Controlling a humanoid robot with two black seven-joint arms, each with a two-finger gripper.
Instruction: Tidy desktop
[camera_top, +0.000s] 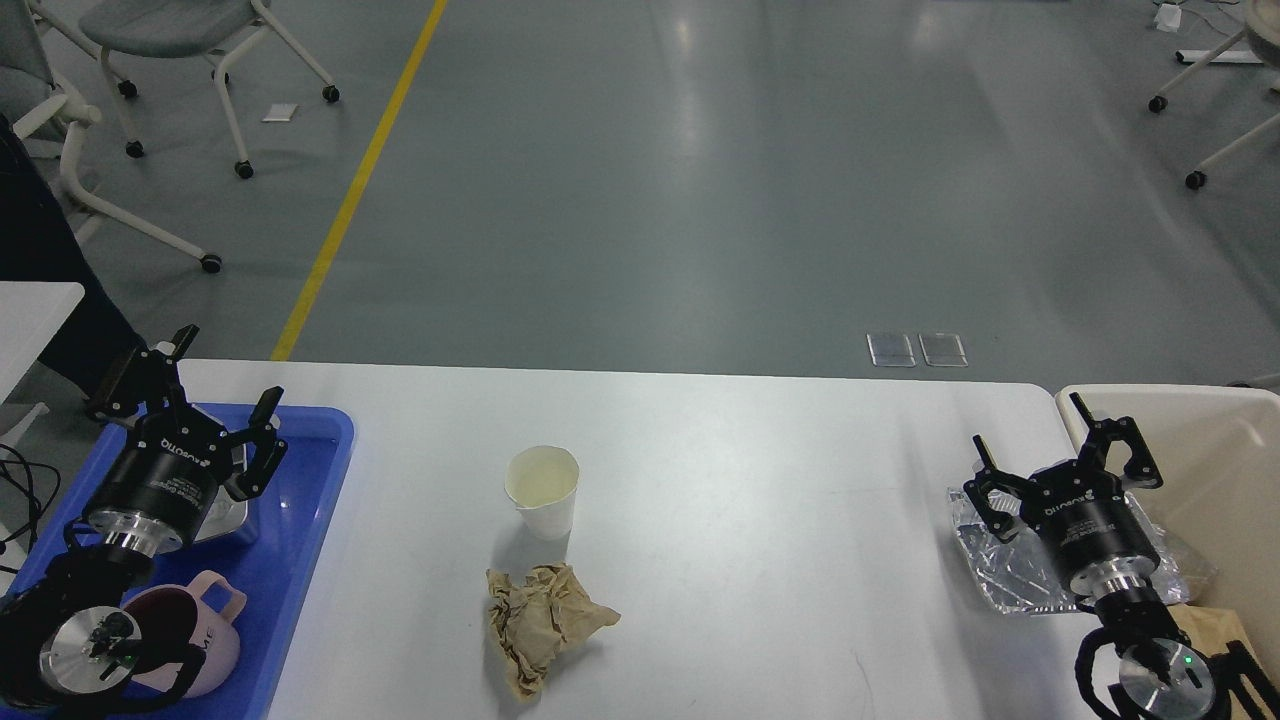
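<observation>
Partway through, by the look of it. Desktop (750, 520) stretching across the lower view from blue tray (300, 540) at left to beige bin (1220, 440) at right, with three loose items yet to clear: paper cup (542, 490) upright near the middle, crumpled brown paper (540, 620) just in front of it, sheet of foil (1000, 570) at the right edge under the arm. Already in the tray: pink mug (215, 620) and metal container (232, 500) (mostly hidden behind the arm). Left gripper (205, 400) over the tray, jaws spread, holding nothing. Right gripper (1065, 450) above the foil, jaws likewise apart and empty. Tray's near left corner and the bin's interior cut off or unreadable; impossible to tell what lies inside
</observation>
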